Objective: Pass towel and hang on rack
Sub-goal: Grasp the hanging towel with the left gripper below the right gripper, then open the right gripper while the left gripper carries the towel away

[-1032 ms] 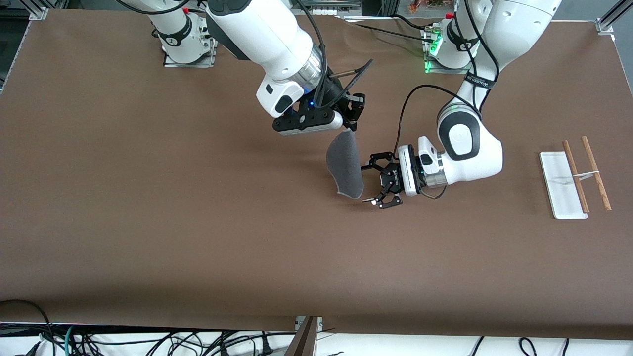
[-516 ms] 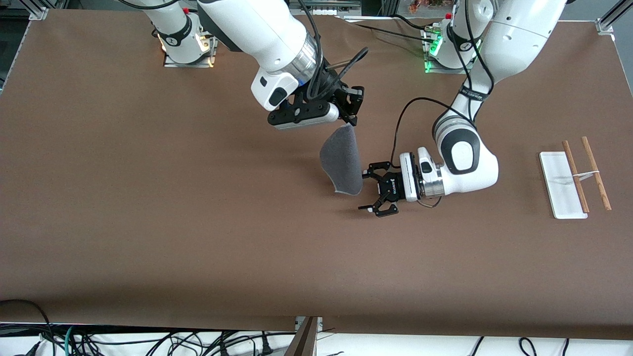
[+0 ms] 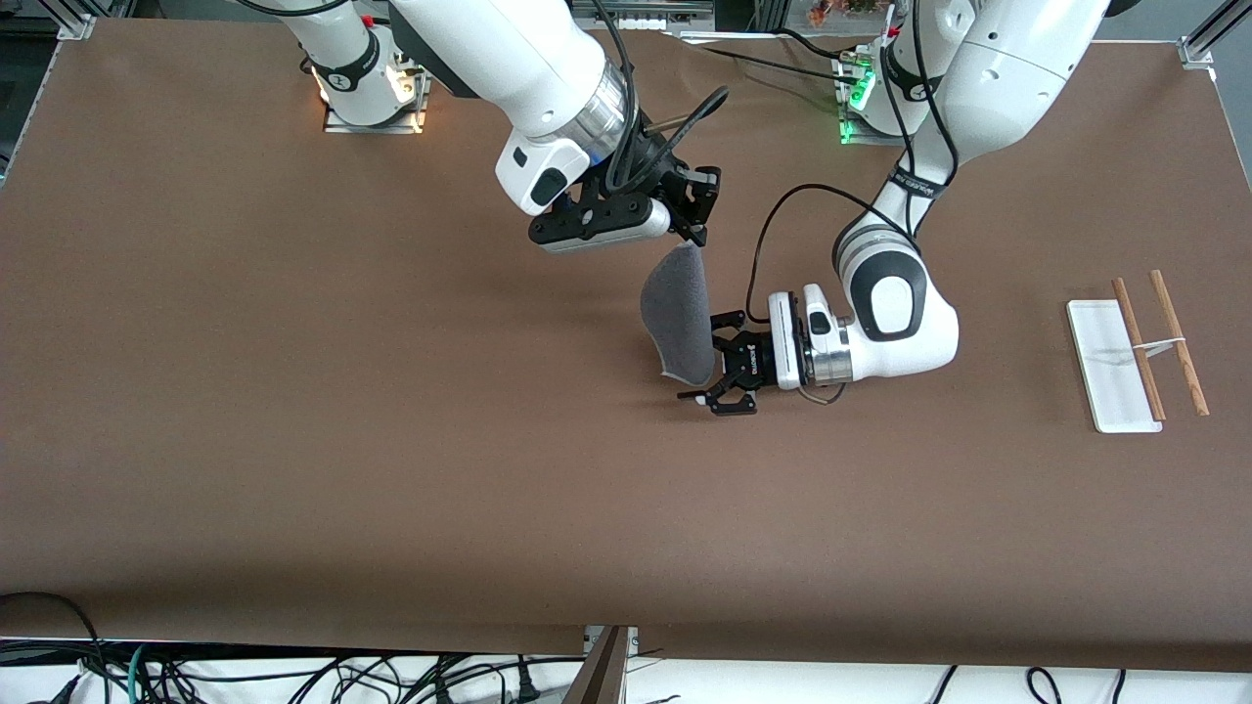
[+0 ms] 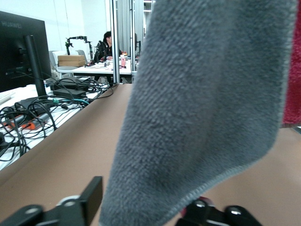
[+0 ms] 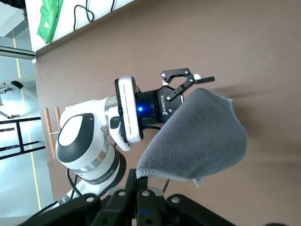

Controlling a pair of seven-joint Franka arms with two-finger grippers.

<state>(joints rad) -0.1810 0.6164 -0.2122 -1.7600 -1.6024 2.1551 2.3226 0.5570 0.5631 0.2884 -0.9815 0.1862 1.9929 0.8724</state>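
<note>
Over the middle of the surface (image 3: 293, 411), the right tool (image 3: 693, 230) is clamped on the top corner of the towel (image 3: 677, 318), which hangs grey side out, clear of the surface. The left tool (image 3: 706, 362), lying sideways at the towel's 4 o'clock edge, has its fingers apart on either side of the lower hem. The rack (image 3: 1135, 352) stands well apart, toward the left arm's end.

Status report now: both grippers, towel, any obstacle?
Right gripper shut on hanging grey soft cloth towel. Left gripper open around towel's lower edge. White-based wooden-rod rack waits, nothing blocking.
</note>
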